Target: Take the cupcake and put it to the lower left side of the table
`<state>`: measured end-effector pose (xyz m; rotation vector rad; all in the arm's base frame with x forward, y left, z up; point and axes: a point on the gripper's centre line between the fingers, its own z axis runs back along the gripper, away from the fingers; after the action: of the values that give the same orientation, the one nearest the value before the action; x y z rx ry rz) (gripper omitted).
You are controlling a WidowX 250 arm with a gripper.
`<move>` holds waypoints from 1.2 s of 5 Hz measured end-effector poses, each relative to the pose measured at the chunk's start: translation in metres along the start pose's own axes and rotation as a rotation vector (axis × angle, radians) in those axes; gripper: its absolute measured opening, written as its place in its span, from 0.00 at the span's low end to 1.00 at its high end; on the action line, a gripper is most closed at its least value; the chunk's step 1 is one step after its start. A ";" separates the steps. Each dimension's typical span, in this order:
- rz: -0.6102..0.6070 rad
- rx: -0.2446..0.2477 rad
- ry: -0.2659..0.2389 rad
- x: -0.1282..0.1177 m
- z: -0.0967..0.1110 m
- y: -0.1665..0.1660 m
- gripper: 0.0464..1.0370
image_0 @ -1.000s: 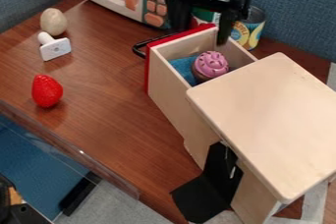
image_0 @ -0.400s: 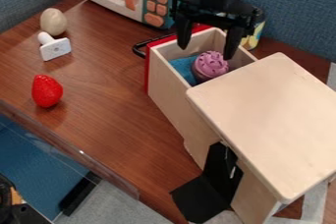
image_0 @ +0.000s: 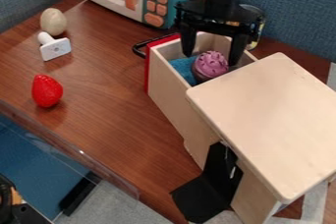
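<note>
My gripper hangs over the open drawer at the upper middle of the view, its two fingers spread wide and pointing down. Between and just below them is the cupcake, with pink-purple frosting and a dark base, standing inside the drawer beside a blue cloth. I cannot tell whether either finger touches it. The brown wooden table extends to the left and lower left of the drawer.
A strawberry, a white stamp-like toy and an egg-shaped thing sit at the left. Behind are a toy microwave and cans. The wooden cabinet top occupies the right; a clear edge strip borders the lower left.
The gripper has come from higher up behind the drawer to over the cupcake, moving slightly right and down since the middle frame. The cupcake and the drawer have stayed put.
</note>
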<state>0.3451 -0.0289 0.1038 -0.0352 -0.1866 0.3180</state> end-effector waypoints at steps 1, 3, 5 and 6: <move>0.022 0.010 0.012 0.000 -0.009 0.001 0.96; 0.035 0.022 0.003 0.003 -0.017 0.002 0.96; 0.071 0.037 -0.007 0.002 -0.025 0.004 0.79; 0.080 0.038 -0.002 0.001 -0.026 0.005 0.79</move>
<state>0.3497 -0.0243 0.0777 -0.0049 -0.1814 0.4009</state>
